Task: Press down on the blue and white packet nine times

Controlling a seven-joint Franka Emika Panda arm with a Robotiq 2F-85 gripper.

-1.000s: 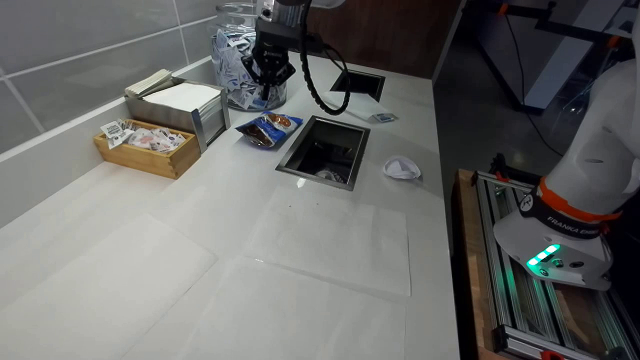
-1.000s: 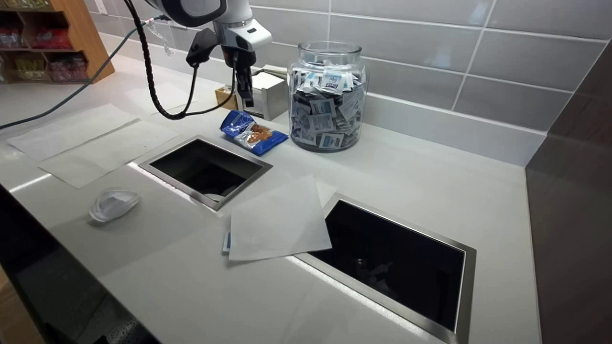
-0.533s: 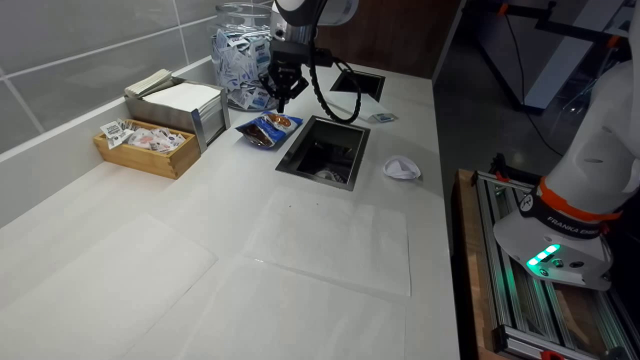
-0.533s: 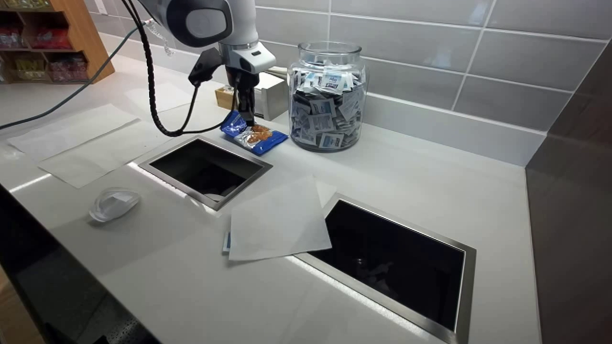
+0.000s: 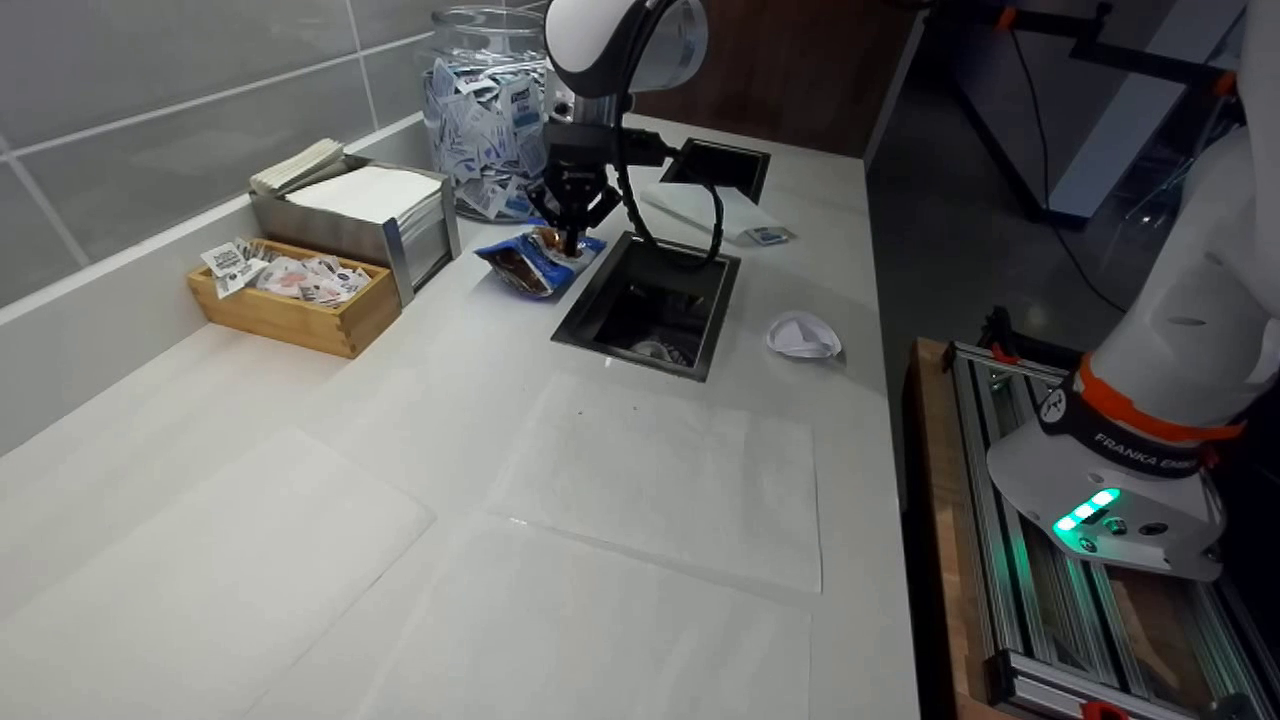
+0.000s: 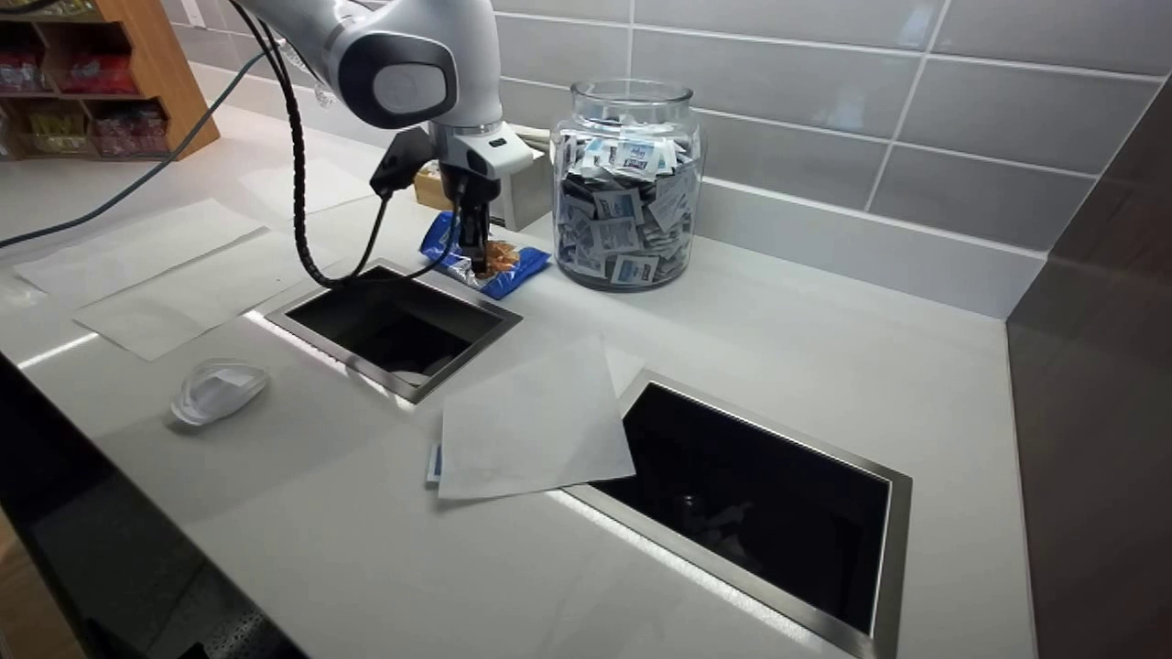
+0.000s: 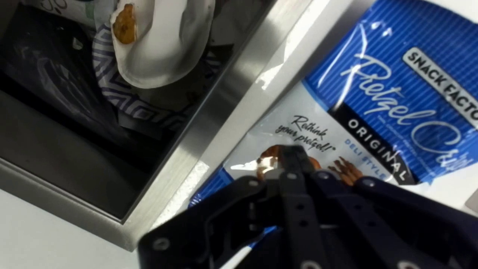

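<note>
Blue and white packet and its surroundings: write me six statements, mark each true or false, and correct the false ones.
1. The packet lies on the counter beside a metal-rimmed opening. True.
2. The packet's upper face is blank. False: printed words show, "Original" among them.
3. The claw is shut, its tips over the packet. True.
4. A wooden box sits beside a metal napkin holder. True.
5. That wooden box is empty. False: it holds small sachets.
6. The opening is sealed shut. False: it is open, and a white item shows inside.
</note>
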